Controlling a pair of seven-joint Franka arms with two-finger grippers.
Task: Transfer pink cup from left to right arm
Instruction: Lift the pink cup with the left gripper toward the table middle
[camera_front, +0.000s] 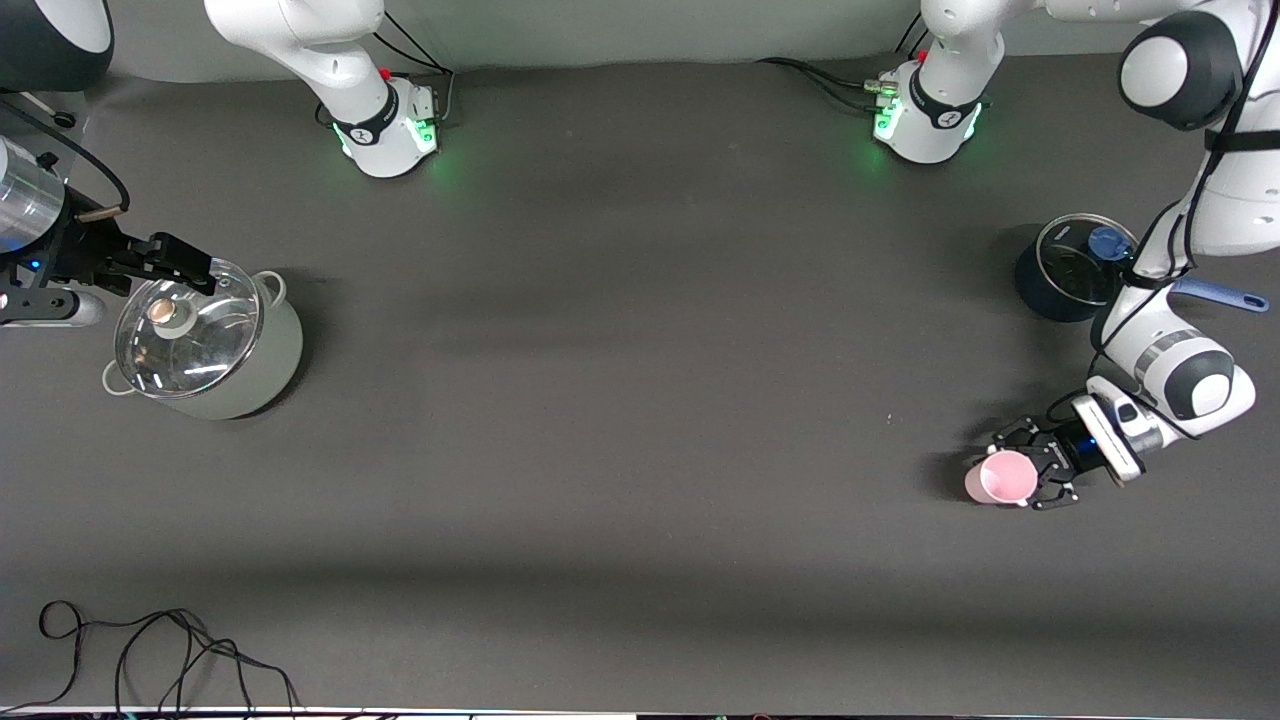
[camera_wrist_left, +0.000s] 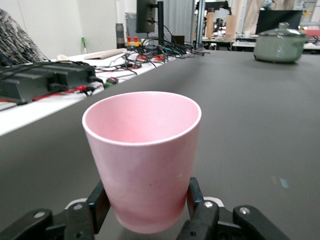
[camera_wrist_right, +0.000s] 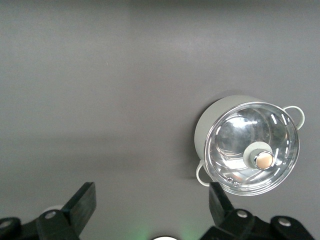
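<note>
The pink cup (camera_front: 1000, 478) stands upright between the fingers of my left gripper (camera_front: 1025, 468), low at the table near the left arm's end. In the left wrist view the cup (camera_wrist_left: 142, 155) fills the middle, and both black pads (camera_wrist_left: 196, 192) press on its lower sides. The left gripper (camera_wrist_left: 145, 202) is shut on the cup. I cannot tell whether the cup's base touches the table. My right gripper (camera_front: 195, 268) hangs open and empty over the rim of a lidded pot at the right arm's end. Its fingers (camera_wrist_right: 82, 202) stand wide apart.
A grey-green pot with a glass lid (camera_front: 200, 340) stands at the right arm's end, and shows in the right wrist view (camera_wrist_right: 252, 147). A dark blue pot with a blue handle (camera_front: 1075, 265) stands near the left arm. A loose cable (camera_front: 150, 660) lies at the front edge.
</note>
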